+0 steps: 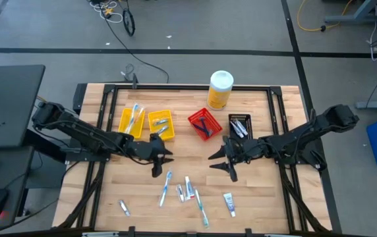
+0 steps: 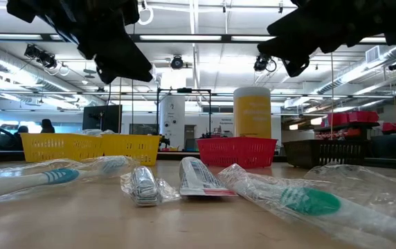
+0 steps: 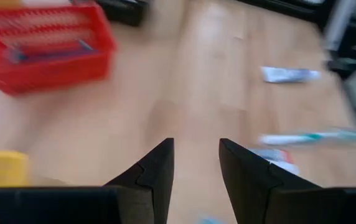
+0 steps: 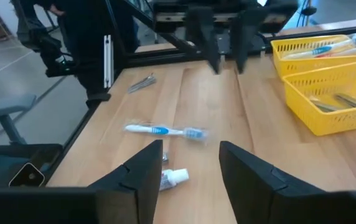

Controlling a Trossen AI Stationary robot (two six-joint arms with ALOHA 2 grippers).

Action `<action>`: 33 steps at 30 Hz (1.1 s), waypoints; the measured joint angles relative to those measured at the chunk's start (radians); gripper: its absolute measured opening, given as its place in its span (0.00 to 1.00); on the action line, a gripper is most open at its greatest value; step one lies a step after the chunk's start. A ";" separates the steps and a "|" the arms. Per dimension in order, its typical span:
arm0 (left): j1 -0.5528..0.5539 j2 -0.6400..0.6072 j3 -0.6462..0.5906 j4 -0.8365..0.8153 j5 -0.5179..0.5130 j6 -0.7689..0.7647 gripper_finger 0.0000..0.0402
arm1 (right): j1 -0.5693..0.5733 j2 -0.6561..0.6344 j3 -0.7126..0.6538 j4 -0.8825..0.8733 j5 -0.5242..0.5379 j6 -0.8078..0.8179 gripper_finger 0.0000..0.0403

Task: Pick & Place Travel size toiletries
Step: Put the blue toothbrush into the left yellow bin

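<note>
The travel size toiletries lie loose on the wooden table near its front edge: a blue-white toothbrush [image 1: 166, 187], little tubes [image 1: 186, 189], a second toothbrush [image 1: 200, 206], a tube [image 1: 229, 203] and a silvery packet [image 1: 124, 208]. More of them lie in the bins behind. My left gripper [image 1: 162, 163] hovers open above the table's middle, left of centre, with nothing between its fingers [image 3: 195, 168]. My right gripper [image 1: 220, 166] hovers open facing it, right of centre, also with nothing in it [image 4: 190, 168]. Both are above and behind the loose items.
Along the far half stand two yellow bins [image 1: 132, 122] [image 1: 161, 125], a red bin [image 1: 203, 124] and a black bin [image 1: 239, 125]. A tall yellow canister with a white lid [image 1: 220, 89] stands behind them. Bare wood lies between the two grippers.
</note>
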 joint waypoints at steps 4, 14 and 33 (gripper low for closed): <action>-0.039 0.012 0.001 -0.004 0.081 -0.096 0.35 | -0.006 0.000 0.000 0.000 0.024 0.000 0.39; -0.132 0.068 0.000 -0.103 0.063 -0.322 0.45 | -0.025 0.000 0.000 -0.010 0.056 0.008 0.42; -0.167 0.356 0.001 0.031 0.060 -0.455 0.46 | -0.026 0.000 0.001 0.006 0.055 -0.116 0.53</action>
